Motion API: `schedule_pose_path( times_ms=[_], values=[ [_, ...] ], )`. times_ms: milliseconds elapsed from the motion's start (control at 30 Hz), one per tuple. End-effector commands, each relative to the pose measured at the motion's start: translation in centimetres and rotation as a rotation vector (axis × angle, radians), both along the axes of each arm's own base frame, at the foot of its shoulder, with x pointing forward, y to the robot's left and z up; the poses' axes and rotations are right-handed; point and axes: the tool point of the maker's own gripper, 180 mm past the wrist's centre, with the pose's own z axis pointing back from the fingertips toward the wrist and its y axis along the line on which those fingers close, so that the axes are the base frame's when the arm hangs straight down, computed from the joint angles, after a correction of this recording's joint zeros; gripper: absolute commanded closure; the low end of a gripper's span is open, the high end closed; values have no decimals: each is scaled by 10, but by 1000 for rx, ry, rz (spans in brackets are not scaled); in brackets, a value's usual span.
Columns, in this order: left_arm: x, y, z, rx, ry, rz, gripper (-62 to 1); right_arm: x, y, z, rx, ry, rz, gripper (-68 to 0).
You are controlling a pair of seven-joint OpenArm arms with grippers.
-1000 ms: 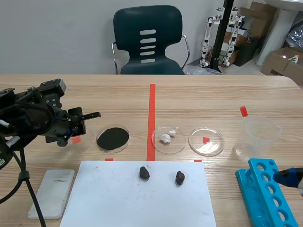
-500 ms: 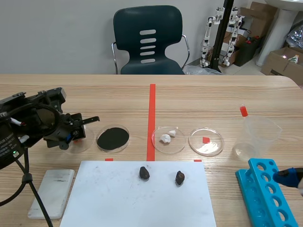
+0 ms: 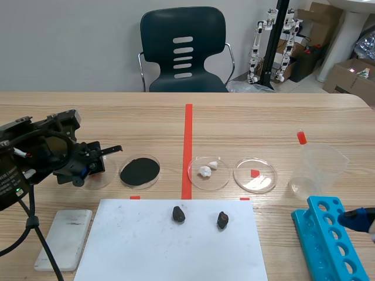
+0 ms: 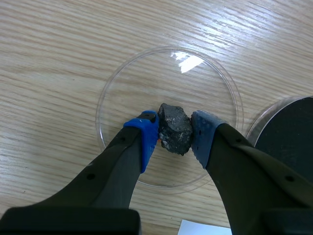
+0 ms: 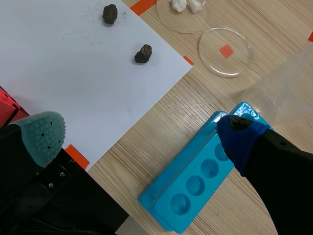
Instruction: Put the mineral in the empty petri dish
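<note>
Mineral (image 4: 174,128) pinched between left fingers (image 4: 144,139), long axis pointing ahead, over petri dish (image 4: 146,78), right fingers (image 5: 41,134) wide apart

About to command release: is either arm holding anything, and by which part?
The left gripper holds the dark mineral, jaws pressed on its two opposite sides, over the petri dish. The right gripper holds nothing, jaws open.

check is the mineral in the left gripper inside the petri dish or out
Inside the rim: the mineral, pinched by the left gripper, is within the petri dish outline. Whether it touches the floor: cannot tell.
</note>
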Motion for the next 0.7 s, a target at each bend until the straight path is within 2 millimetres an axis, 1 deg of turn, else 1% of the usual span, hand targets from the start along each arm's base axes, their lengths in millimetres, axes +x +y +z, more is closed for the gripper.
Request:
schedule_pose_path(
  times_ms=[0, 33, 133, 200, 367, 467, 533, 667],
  values=[
    [13, 0, 15, 0, -47, -5, -133, 4, 2, 8, 9, -27, 5, -657],
    [13, 0, 15, 2, -48, -5, -157, 4, 2, 8, 9, -27, 5, -657],
    [14, 2, 17, 6, -53, -6, -281, 4, 2, 8, 9, -27, 5, -657],
    [15, 3, 19, 7, -58, -7, -352, 4, 2, 8, 9, -27, 5, -657],
    [17, 2, 23, 6, -70, -10, -489, 4, 2, 8, 9, -27, 5, -657],
    [17, 0, 26, 6, -85, -16, -590, 4, 2, 8, 9, -27, 5, -657],
    [17, 0, 30, 8, -97, -22, -623, 4, 2, 8, 9, -27, 5, -657],
    [18, -2, 39, 9, -124, -36, -623, 4, 2, 8, 9, -27, 5, -657]
  ],
)
